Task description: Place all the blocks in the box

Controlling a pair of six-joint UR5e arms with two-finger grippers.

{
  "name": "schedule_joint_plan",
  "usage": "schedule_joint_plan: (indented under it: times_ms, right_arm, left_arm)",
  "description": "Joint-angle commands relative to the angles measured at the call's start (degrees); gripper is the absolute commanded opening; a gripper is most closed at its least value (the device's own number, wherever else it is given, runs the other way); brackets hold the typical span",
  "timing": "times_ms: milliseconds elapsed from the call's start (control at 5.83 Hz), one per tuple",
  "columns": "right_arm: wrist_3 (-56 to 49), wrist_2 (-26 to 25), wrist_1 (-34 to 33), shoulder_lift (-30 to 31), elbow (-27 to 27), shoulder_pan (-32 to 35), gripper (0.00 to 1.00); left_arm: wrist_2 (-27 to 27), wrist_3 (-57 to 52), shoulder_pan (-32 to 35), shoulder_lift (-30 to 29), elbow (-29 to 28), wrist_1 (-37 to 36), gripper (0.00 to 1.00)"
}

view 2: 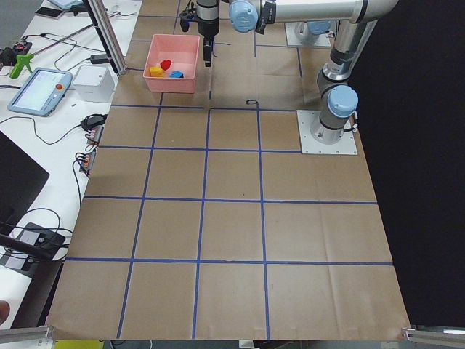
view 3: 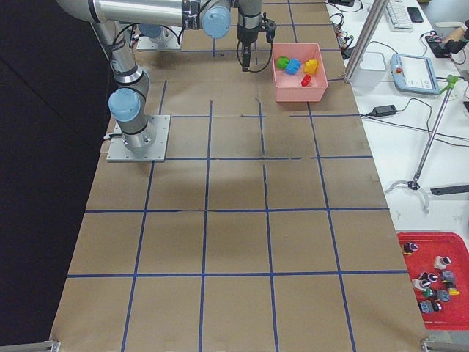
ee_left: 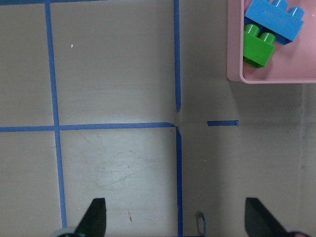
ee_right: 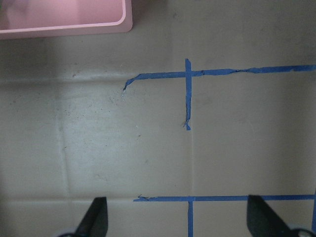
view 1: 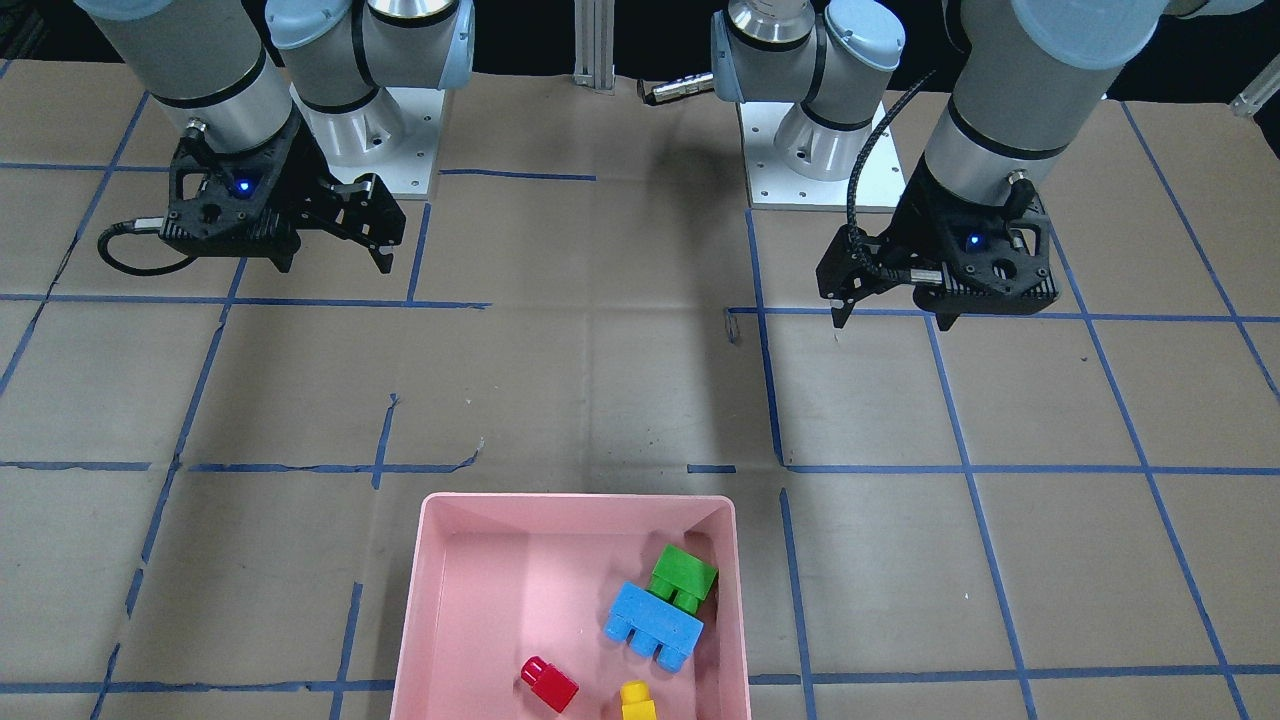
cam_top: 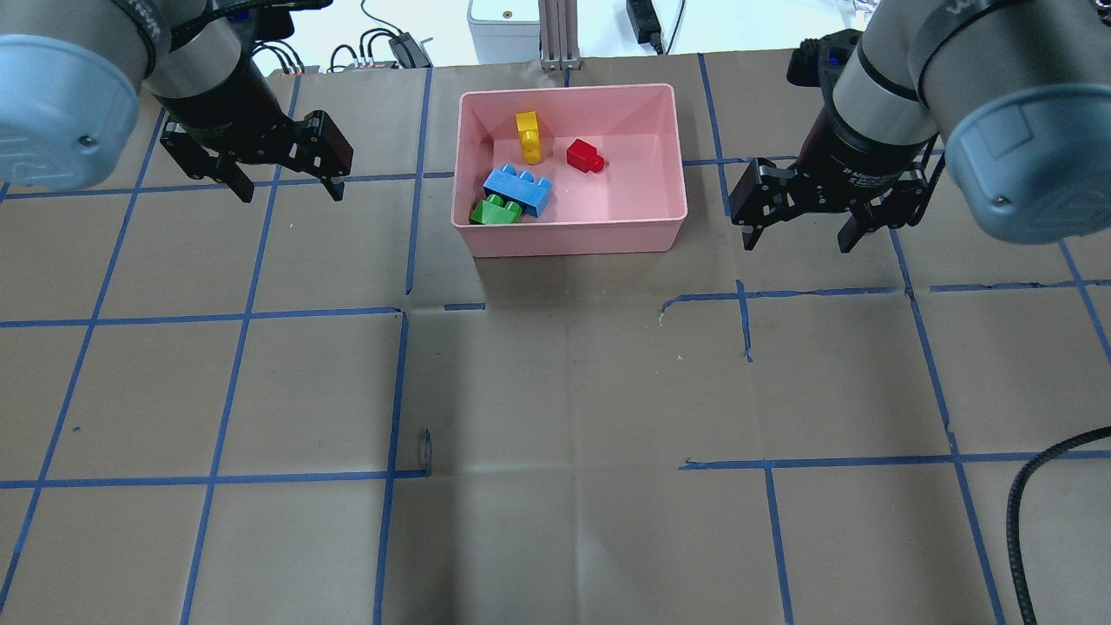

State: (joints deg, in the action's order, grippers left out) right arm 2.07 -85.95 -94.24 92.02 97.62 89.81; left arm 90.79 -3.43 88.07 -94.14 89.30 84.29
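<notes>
The pink box (cam_top: 573,239) stands at the table's far middle. All four blocks lie inside it: yellow (cam_top: 527,134), red (cam_top: 584,156), blue (cam_top: 518,188) and green (cam_top: 495,211), the green one touching the blue one in the box's near left corner. My left gripper (cam_top: 289,193) hovers open and empty to the left of the box. My right gripper (cam_top: 797,243) hovers open and empty to its right. The left wrist view shows the blue block (ee_left: 274,19), the green block (ee_left: 258,45) and a box corner (ee_left: 276,79). The right wrist view shows only a box corner (ee_right: 74,29).
Brown paper with a blue tape grid (cam_top: 399,391) covers the table. An aluminium post (cam_top: 551,35) and cables stand just behind the box. In the exterior right view a side bench holds a red tray (view 3: 432,279) of small parts.
</notes>
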Motion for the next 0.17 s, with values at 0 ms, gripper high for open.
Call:
schedule_joint_plan:
  times_ms: [0]
  right_arm:
    - [-0.05, -0.01, 0.02, 0.26, 0.11, -0.07, 1.0]
  left_arm:
    - [0.0, 0.0, 0.0, 0.01, 0.0, 0.0, 0.99]
